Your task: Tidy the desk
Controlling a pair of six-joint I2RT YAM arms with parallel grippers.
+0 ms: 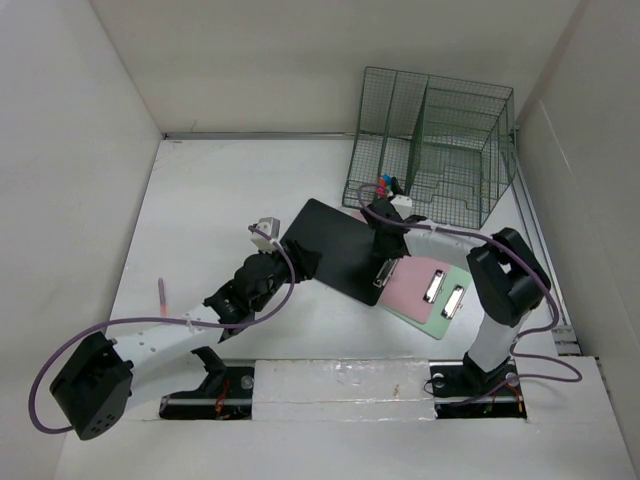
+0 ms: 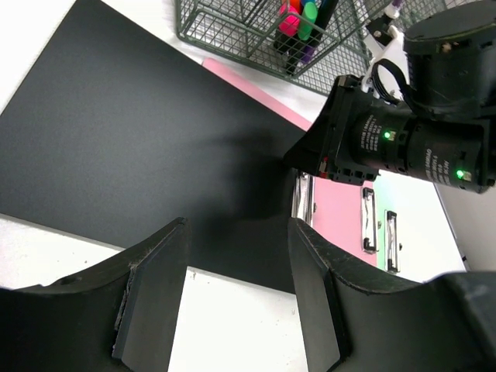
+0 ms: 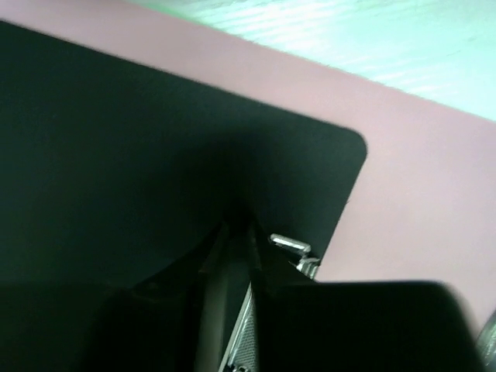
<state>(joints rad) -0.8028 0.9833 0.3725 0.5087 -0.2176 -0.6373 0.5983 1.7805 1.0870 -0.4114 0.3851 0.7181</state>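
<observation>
Left hand (image 2: 232,298) nearest, spread, empty, over near edge of black clipboard (image 1: 335,245); right hand (image 3: 231,240) nearly shut, on top of that clipboard's right end; pink clipboard (image 1: 410,285), green clipboard (image 1: 425,322) stacked toward near right corner; rack (image 1: 440,140) at far right corner, markers (image 2: 298,15) inside; white counter (image 1: 200,220) under everything; sorting looks well under way.

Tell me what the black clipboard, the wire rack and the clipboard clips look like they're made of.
Black clipboard: likely rigid plastic or coated board with a matte finish; it lies flat and shows no glare.
Wire rack: metal mesh with a dark green coating; thin straight wires.
Clips: probably bare metal; they shine silver-white.
</observation>
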